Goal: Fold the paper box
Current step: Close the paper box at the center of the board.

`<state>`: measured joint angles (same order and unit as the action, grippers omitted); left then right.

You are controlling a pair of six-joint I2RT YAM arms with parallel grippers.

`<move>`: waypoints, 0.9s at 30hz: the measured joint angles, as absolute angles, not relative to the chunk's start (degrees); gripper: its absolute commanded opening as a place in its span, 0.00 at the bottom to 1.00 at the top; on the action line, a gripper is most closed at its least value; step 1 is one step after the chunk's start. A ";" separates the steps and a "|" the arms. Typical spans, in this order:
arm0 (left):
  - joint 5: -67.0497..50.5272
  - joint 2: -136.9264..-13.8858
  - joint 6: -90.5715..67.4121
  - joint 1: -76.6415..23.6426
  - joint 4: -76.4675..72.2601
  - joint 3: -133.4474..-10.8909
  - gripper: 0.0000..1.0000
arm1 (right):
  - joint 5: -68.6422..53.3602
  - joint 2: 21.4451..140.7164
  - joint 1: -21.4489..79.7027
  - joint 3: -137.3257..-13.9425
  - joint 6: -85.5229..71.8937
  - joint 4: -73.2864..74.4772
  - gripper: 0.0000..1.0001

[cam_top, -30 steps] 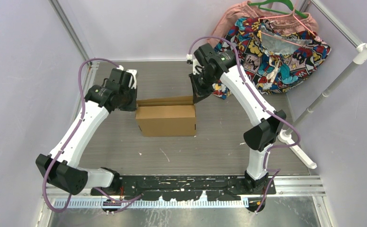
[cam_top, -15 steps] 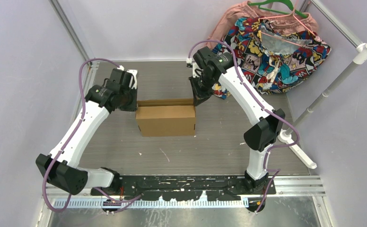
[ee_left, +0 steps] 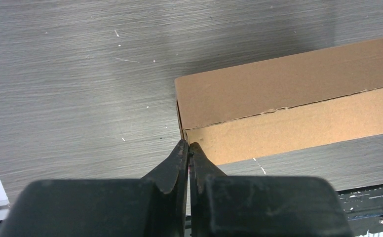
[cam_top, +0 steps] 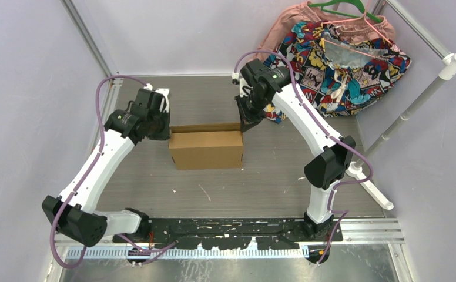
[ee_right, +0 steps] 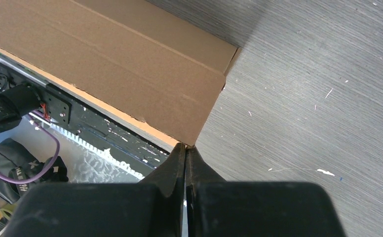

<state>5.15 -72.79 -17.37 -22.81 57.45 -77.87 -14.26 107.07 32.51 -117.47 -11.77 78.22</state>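
Top view, far left: lilac wall, then the left edge of the grey table [cam_top: 149, 176]. Bare tabletop between that edge and the left gripper [cam_top: 164, 130], and more toward the bottom of the frame, down to the black base rail [cam_top: 225, 226].

Left gripper: closed, fingertips [ee_left: 177, 158] nearly together, pinching the thin cardboard between them. Sits at the left end of the paper box [cam_top: 207, 149], right at its corner in the left wrist view.

Paper box: plain brown cardboard, centre of the frame, held up above the table between the two grippers, long sides running left to right. A narrow strip of cardboard shows along its upper edge. Shut on top, so the inside is hidden. Open table above the box up to the back wall, and below it as well.

Right gripper [cam_top: 244, 123]: closed too, gripping the thin cardboard. Tips at the box's upper right corner; in the right wrist view, meeting exactly at a corner of the cardboard.

Right of the box: bare grey surface out to the table's right edge, crossed only by the right arm.

Upper right of the frame: comic-print cloth [cam_top: 355, 64] draped past the table corner, with a green hanger [cam_top: 337, 7] above it. A white pole [cam_top: 425, 100] slants down the right side.
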 measured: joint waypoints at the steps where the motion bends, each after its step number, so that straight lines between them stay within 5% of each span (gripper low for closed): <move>1: 5.19 -72.69 -17.43 -22.83 57.45 -77.80 0.05 | -14.26 107.07 32.51 -117.45 -11.77 78.15 0.01; 27: 7.35 -70.98 -17.80 -23.40 58.17 -77.43 0.22 | -14.28 106.74 32.51 -116.64 -11.79 76.66 0.01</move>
